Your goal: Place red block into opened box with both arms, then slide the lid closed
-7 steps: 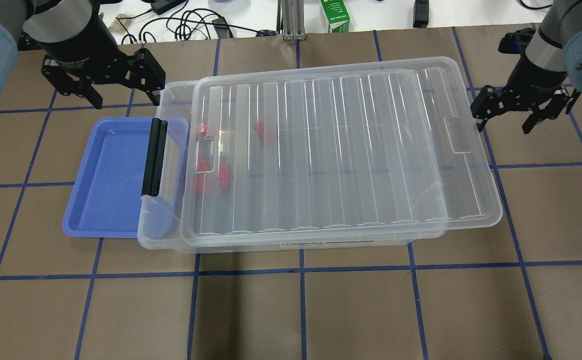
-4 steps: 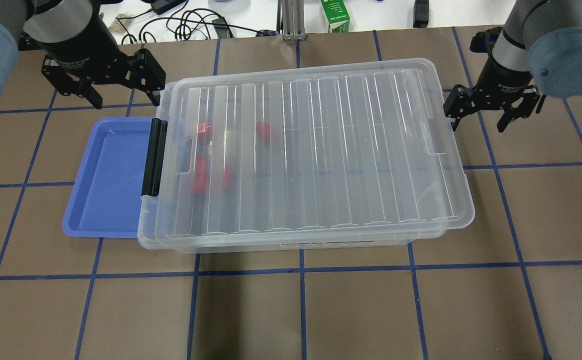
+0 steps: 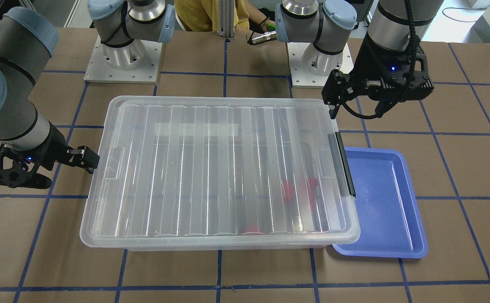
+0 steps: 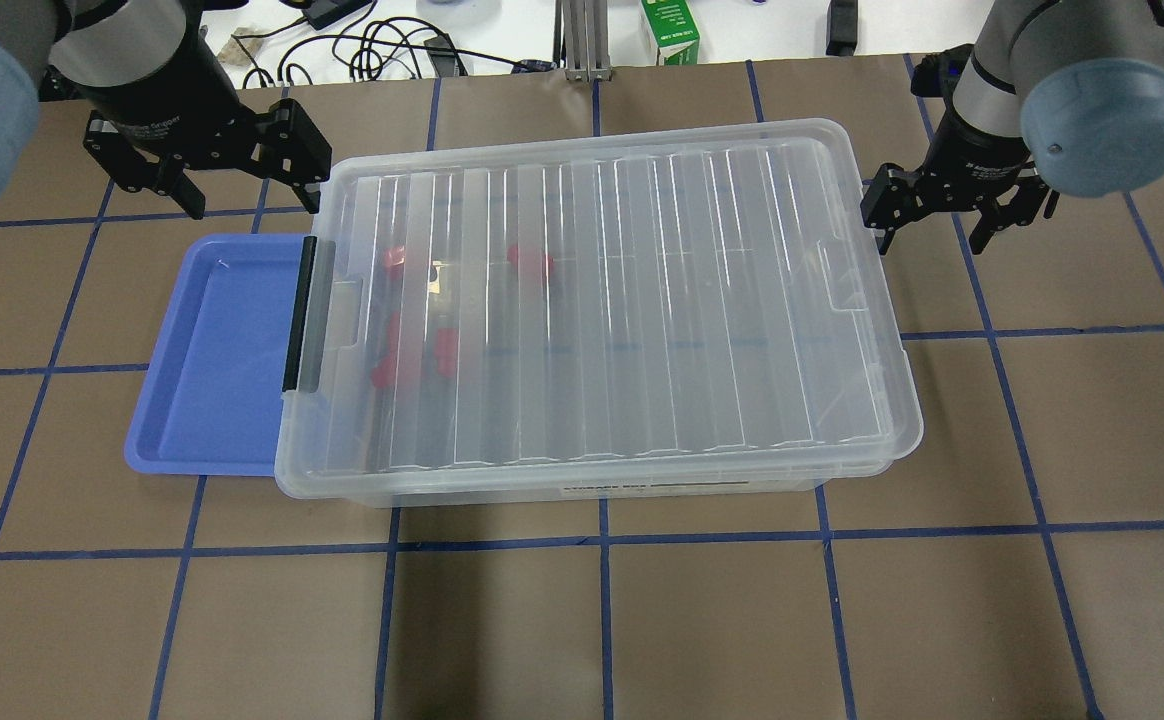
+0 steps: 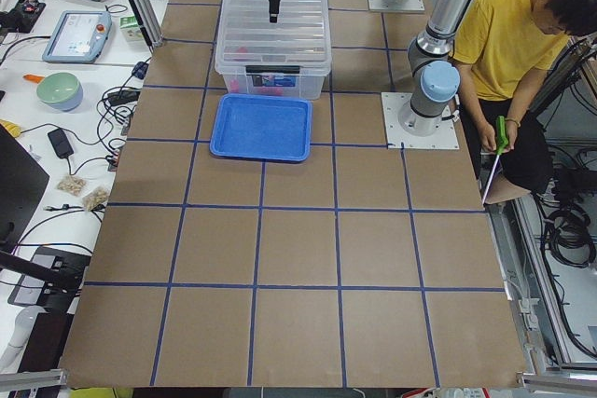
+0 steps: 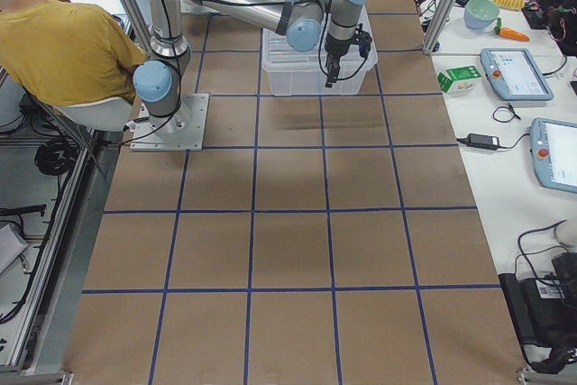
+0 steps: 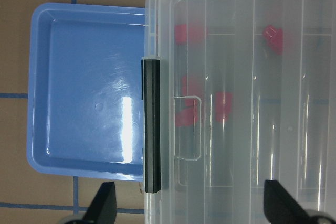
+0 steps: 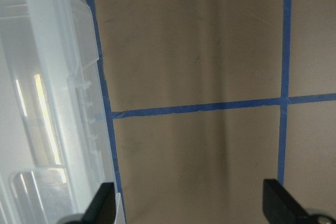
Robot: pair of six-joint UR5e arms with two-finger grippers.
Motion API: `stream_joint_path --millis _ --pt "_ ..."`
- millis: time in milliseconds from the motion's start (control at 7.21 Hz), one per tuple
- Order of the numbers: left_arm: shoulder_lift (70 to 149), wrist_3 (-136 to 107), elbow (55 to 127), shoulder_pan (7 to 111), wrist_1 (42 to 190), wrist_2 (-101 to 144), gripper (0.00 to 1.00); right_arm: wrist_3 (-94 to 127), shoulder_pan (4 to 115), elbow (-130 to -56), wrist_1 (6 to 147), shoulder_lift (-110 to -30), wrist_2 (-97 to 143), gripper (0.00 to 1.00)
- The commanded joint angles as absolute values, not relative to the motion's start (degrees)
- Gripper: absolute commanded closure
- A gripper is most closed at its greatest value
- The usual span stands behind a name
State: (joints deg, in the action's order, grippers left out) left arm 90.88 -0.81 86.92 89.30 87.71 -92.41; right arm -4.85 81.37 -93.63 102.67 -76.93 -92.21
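Note:
The clear ribbed lid (image 4: 642,300) lies on the translucent box (image 4: 582,490) and covers almost all of it, reaching close to the black bar (image 4: 300,315). Several red blocks (image 4: 530,260) show through the lid near the bar end, also in the left wrist view (image 7: 273,38). My right gripper (image 4: 947,215) stands open at the lid's right short edge, one finger against it. Over the box's back left corner my left gripper (image 4: 242,190) hangs open, holding nothing.
A shallow blue tray (image 4: 212,350) lies partly under the bar end of the box. A green carton (image 4: 670,30) and cables sit on the white bench behind. A person in yellow (image 5: 504,34) sits beside the robot's bases.
My right gripper has moved left with a finger on the lid's edge, and the lid has slid left over the box. The left gripper has not moved.

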Motion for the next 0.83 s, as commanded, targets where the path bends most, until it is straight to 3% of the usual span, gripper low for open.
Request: stream_joint_path --millis 0,693 --pt "90.88 -0.79 86.92 89.30 87.71 -92.37 0.00 -5.88 81.39 -90.20 102.57 -76.90 -92.98 0.00" --pt "90.88 -0.53 86.75 89.04 87.63 -92.46 0.00 -1.17 82.43 -79.81 85.46 -86.38 -91.33 0.00"
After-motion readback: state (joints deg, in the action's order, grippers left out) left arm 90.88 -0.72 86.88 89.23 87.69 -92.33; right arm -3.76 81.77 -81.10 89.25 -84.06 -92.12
